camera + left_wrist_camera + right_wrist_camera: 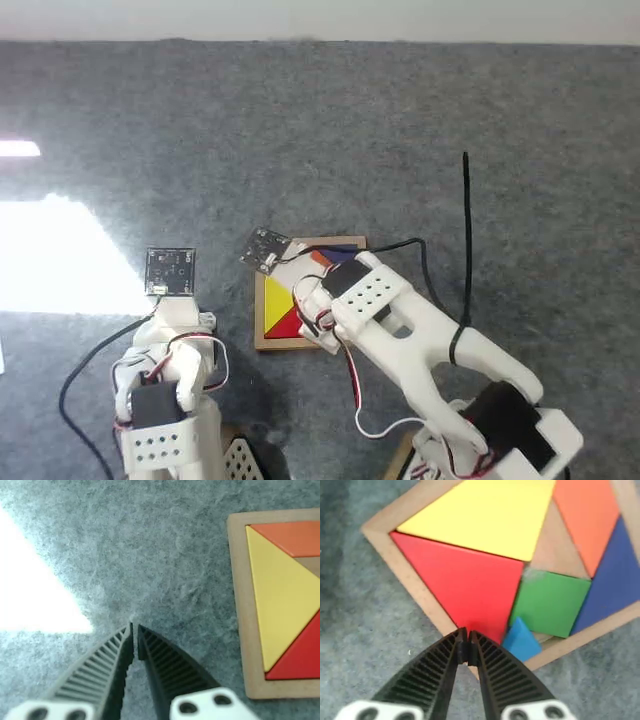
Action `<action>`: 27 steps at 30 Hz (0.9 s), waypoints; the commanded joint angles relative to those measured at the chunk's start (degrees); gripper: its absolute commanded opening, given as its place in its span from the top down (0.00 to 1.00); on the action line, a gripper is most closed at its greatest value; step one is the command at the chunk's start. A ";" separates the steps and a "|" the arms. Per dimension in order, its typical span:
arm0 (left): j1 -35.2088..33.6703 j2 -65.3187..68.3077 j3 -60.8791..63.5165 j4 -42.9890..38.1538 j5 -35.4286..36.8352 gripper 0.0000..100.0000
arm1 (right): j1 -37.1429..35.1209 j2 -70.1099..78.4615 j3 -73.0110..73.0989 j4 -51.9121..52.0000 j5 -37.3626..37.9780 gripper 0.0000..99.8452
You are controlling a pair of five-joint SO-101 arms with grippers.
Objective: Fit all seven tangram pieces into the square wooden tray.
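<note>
Grey, felt-like covering spreads over the table [450,130], with a bright patch of light [60,250] at its left side. Near the middle lies the square wooden tray [259,310]. The right arm [400,330] stretches across it, so from above a large yellow triangle [275,300], a red triangle [288,325] and slivers of orange and dark blue peek out beside the arm. Seen from the right wrist, the tray holds more. The yellow and red triangles sit flush along one long edge, with an orange piece [587,520] and a dark blue piece [615,580] on the far side. A green square [550,602] lies between red and dark blue, and a small light-blue triangle [522,640] is tucked against the rim beside it. I cannot tell whether that triangle lies flat. A patch of bare wood [552,545] shows between yellow, orange and green. The right pincer [467,637] has its fingers together, tips over the rim at the red triangle's point. The left pincer [134,630] is also closed on nothing, over bare table just beside the tray's yellow-and-orange side.
</note>
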 commanded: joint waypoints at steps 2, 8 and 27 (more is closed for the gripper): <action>-0.53 -1.05 -0.75 0.18 0.09 0.99 | 6.81 -8.92 -0.18 -3.91 0.35 0.98; -0.53 -1.05 -0.75 0.18 0.09 0.99 | 8.31 -3.38 0.97 -7.78 0.53 0.98; -0.53 -1.05 -0.75 0.18 0.09 0.99 | 0.22 1.01 1.32 -6.73 0.97 0.98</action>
